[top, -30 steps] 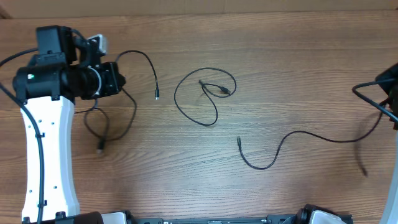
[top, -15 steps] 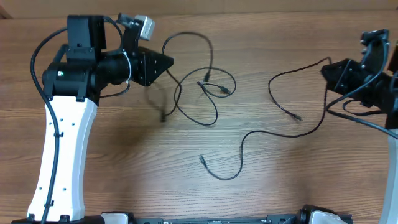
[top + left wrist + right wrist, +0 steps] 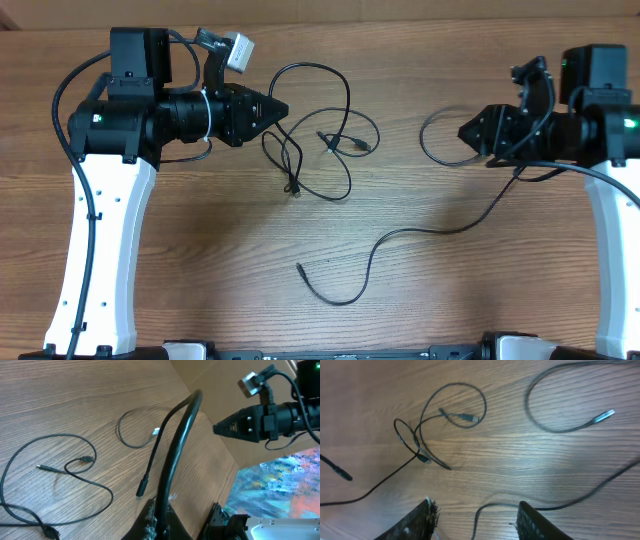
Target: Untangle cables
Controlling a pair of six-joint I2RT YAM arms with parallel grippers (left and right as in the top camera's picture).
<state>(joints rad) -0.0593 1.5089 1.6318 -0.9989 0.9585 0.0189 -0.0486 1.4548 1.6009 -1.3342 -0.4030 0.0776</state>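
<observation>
Cables (image 3: pixel 362 147) are spread over the wooden surface (image 3: pixel 200 280), and I can tell three apart. My left fingers (image 3: pixel 268 108) are closed together on the held cable (image 3: pixel 310 66); in my left wrist view it rises thick and close from between them and bends over to the left. From above, it arcs out from the fingers toward the far edge, then comes down on the right. There it overlaps the looped cable (image 3: pixel 347 190), which lies on the surface near the middle with both small plugs inside its own loop. Another stretch of the held cable drops from my fingers to a plug end (image 3: pixel 294 190) just left of that loop.

My right fingers (image 3: pixel 426 519) stand wide apart. A blurred stretch of the long cable (image 3: pixel 430 231) passes under the gap between them, and I cannot tell whether it touches either one. That cable runs from beside my right fingers down across the surface toward the near edge; it dips into a curve and ends at a free tip (image 3: pixel 299 267) near the centre. A smaller loop (image 3: pixel 535 415) with a silver-tipped plug (image 3: pixel 605 414) lies just in front of my right fingers, well apart from the looped cable.
</observation>
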